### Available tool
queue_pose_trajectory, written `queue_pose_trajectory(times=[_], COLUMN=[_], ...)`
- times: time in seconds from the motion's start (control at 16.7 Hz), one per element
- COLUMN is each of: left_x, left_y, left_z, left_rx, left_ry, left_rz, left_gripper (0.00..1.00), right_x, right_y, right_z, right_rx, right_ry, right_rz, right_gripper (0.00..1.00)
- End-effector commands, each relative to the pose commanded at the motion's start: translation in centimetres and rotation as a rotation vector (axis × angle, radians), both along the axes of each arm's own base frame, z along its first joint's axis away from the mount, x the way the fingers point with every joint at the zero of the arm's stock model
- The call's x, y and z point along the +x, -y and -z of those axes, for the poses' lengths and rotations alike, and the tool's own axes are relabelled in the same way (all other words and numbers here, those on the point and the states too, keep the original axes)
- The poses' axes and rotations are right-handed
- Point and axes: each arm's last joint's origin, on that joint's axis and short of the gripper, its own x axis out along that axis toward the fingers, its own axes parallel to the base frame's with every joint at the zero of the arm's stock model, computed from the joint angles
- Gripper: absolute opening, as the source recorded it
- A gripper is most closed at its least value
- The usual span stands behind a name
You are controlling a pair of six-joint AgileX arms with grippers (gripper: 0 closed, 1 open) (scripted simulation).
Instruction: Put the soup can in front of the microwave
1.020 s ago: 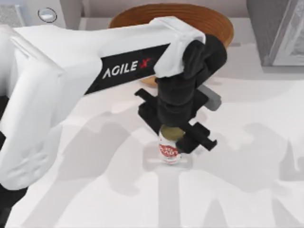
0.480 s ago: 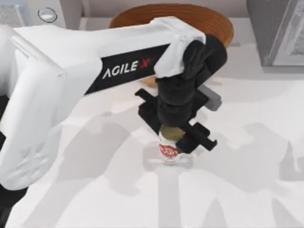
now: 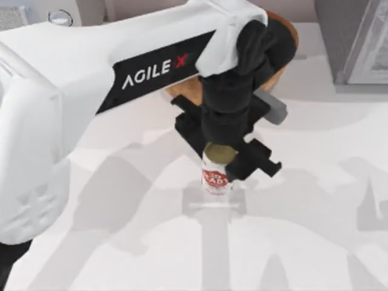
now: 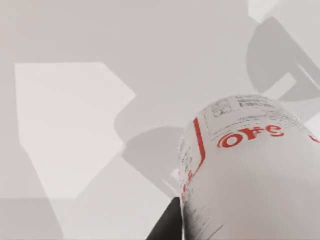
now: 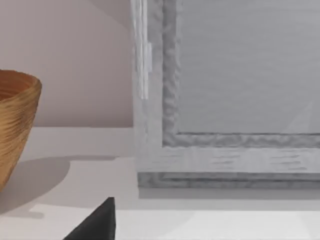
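Top view: left arm [image 3: 91, 91] sweeps across from the left edge, biggest thing in frame, now covering more of the basket [image 3: 285, 27] than half a sec ago. It's lifted — wrist looms larger vs. before, and the soup can [image 3: 216, 176] has come up w/ it; its shadow sits apart, lower on the table [image 3: 315, 242], so the can looks airborne. Left gripper [image 3: 227, 160] is clamped on the can, jaws pinching near the gold top, can roughly upright. Left wrist view backs that up: can label [image 4: 250, 170] right up close, one dark finger [image 4: 167, 225] at its side, bare tabletop beyond.

Meaning: pick looks done, carry phase starting, I'd say.

Microwave [image 3: 54, 12] is a sliver at upper left, one dial peeking out past the arm. Darker grey box [image 3: 351, 42] upper right is the wrong target. Right wrist view faces that box [image 5: 225, 100] w/ basket rim [image 5: 17, 115] beside it; right gripper tip [image 5: 97, 222] low in frame, can't tell its opening.

Room: centre-left tabletop open, nothing between can and upper left. Basket edge is near — swing should stay clear of it.
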Motion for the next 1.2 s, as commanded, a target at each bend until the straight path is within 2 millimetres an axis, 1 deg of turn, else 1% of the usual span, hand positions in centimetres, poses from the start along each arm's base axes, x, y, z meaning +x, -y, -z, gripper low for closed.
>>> queue_pose_trajectory(times=[0.24, 0.3, 0.42, 0.54, 0.66, 0.78, 0.9, 1.02, 1.14, 1.2], left_x=[0.1, 0.2, 0.9, 2.3, 4.2, 6.3, 8.4, 10.0, 10.7, 10.9], left_y=[0.0, -0.4, -1.9, -4.5, -8.2, -12.7, -18.3, -24.8, -30.8, -33.3], left_z=[0.2, 0.1, -0.3, -0.9, -1.2, -1.3, -1.2, -1.0, -0.9, -0.8], left_rx=[0.005, 0.010, 0.030, 0.056, 0.079, 0.091, 0.089, 0.072, 0.048, 0.036], left_ry=[-0.004, -0.008, -0.025, -0.050, -0.079, -0.103, -0.117, -0.113, -0.089, -0.071], left_rz=[0.000, -0.005, -0.033, -0.085, -0.162, -0.252, -0.365, -0.499, -0.622, -0.671], left_gripper=[0.00, 0.00, 0.00, 0.00, 0.00, 0.00, 0.00, 0.00, 0.00, 0.00], right_x=[0.0, 0.0, 0.0, 0.0, 0.0, 0.0, 0.0, 0.0, 0.0, 0.0], right_y=[0.0, 0.0, 0.0, 0.0, 0.0, 0.0, 0.0, 0.0, 0.0, 0.0], right_z=[0.0, 0.0, 0.0, 0.0, 0.0, 0.0, 0.0, 0.0, 0.0, 0.0], right_rx=[0.000, 0.000, 0.000, 0.000, 0.000, 0.000, 0.000, 0.000, 0.000, 0.000], right_ry=[0.000, 0.000, 0.000, 0.000, 0.000, 0.000, 0.000, 0.000, 0.000, 0.000], right_rz=[0.000, 0.000, 0.000, 0.000, 0.000, 0.000, 0.000, 0.000, 0.000, 0.000], right_gripper=[1.00, 1.00, 1.00, 1.00, 1.00, 1.00, 1.00, 1.00, 1.00, 1.00])
